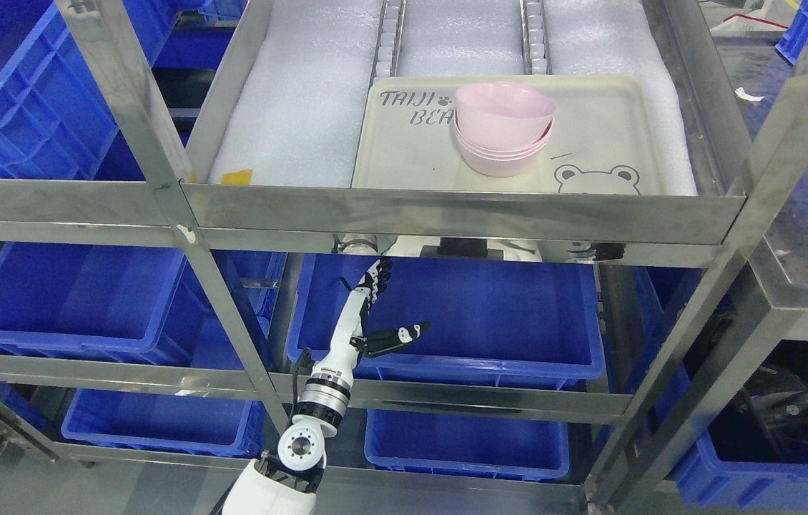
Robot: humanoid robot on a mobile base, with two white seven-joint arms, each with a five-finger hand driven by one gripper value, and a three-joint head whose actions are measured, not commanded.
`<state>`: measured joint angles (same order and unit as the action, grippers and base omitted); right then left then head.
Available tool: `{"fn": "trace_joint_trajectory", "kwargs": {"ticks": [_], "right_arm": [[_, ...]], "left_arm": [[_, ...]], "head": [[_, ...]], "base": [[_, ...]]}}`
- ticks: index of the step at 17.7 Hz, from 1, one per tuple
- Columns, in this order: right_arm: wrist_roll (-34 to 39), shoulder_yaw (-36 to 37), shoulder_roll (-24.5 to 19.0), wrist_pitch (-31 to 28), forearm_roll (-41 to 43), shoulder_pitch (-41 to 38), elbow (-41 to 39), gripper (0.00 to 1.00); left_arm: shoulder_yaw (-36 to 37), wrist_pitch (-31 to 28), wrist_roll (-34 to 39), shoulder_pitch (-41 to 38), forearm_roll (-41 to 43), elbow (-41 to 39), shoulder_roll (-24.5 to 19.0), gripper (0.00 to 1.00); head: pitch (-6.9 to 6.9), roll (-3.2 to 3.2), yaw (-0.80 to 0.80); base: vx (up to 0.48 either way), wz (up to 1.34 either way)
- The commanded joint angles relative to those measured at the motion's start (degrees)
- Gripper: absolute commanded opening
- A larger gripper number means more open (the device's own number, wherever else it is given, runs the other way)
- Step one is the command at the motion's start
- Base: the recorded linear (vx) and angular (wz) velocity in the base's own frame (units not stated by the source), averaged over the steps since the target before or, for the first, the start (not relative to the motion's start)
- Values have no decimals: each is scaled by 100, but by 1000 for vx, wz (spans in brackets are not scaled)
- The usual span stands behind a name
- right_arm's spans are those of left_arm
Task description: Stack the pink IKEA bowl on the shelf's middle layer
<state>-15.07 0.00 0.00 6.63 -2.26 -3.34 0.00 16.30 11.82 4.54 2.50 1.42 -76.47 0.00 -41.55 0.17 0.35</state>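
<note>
Four pink bowls (505,129) are sitting nested on the cream tray (604,143), near its front edge, top one tilting. Your left hand (375,315) is hanging below the shelf (461,211), fingers spread, gripping nothing.

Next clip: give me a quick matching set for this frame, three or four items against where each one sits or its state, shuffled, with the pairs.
Items:
1. pink bowls
2. cream tray
3. left robot hand
4. blue bin

States:
A. lies on white foam
B. open, holding nothing, below the shelf's front rail
C. stacked, top one tilted
D. empty, on the lower level

Pairs: 1-C, 2-A, 3-B, 4-D
</note>
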Motion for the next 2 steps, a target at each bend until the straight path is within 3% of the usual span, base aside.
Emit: {"fn": "trace_joint_trajectory", "kwargs": {"ticks": [1, 2], "right_arm": [[4, -26, 100, -4, 6, 0, -100, 100], [4, -18, 100, -4, -3, 0, -100, 100]], "left_arm": [[-171, -31, 30, -13, -168, -69, -100, 100], [-171, -31, 30, -13, -168, -69, -100, 100]], "head": [[0, 0, 0], [0, 0, 0]], "base": [[0, 0], [0, 0]]}}
